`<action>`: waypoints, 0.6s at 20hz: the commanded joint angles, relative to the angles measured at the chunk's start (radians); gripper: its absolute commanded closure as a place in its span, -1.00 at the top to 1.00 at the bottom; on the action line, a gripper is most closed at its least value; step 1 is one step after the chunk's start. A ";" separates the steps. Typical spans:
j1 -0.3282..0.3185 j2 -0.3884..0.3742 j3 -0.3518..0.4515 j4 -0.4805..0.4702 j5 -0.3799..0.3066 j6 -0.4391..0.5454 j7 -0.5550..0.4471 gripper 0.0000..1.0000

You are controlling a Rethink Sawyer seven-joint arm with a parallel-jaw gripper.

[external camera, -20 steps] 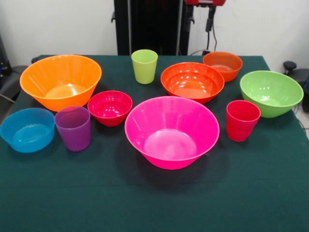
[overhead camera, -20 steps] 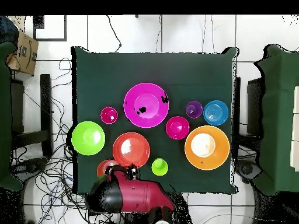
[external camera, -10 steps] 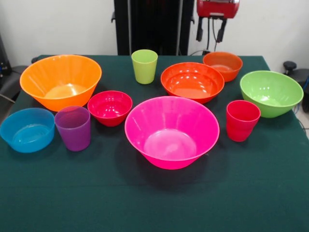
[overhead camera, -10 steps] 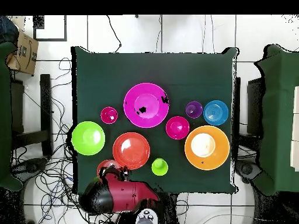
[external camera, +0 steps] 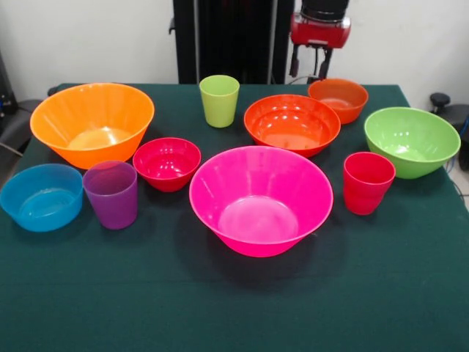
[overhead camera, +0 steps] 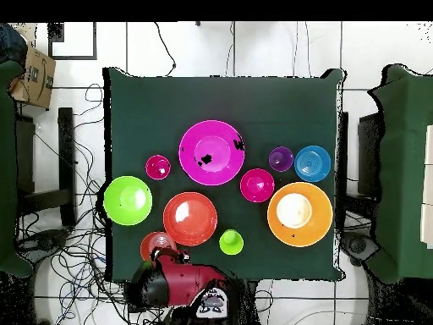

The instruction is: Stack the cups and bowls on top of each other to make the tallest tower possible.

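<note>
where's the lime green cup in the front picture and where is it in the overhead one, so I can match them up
Front view: the lime green cup stands at the back, middle top of the picture, left of the orange-red bowl.
Overhead view: the cup sits low in the picture, just right of centre, right of that same bowl.
Shared landmark: the orange-red bowl, which stands beside the cup in both views.

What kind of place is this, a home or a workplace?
Most likely a robotics lab, not a home: a green cloth table stands on a tiled floor strewn with cables, and a red robot arm works at the table's edge.
</note>
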State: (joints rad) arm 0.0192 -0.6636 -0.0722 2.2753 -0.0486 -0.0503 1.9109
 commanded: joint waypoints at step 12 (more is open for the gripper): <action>0.031 0.139 0.022 -0.005 -0.031 -0.037 0.146 1.00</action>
State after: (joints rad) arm 0.0230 -0.5768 -0.0914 2.2783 -0.0622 -0.0505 1.9109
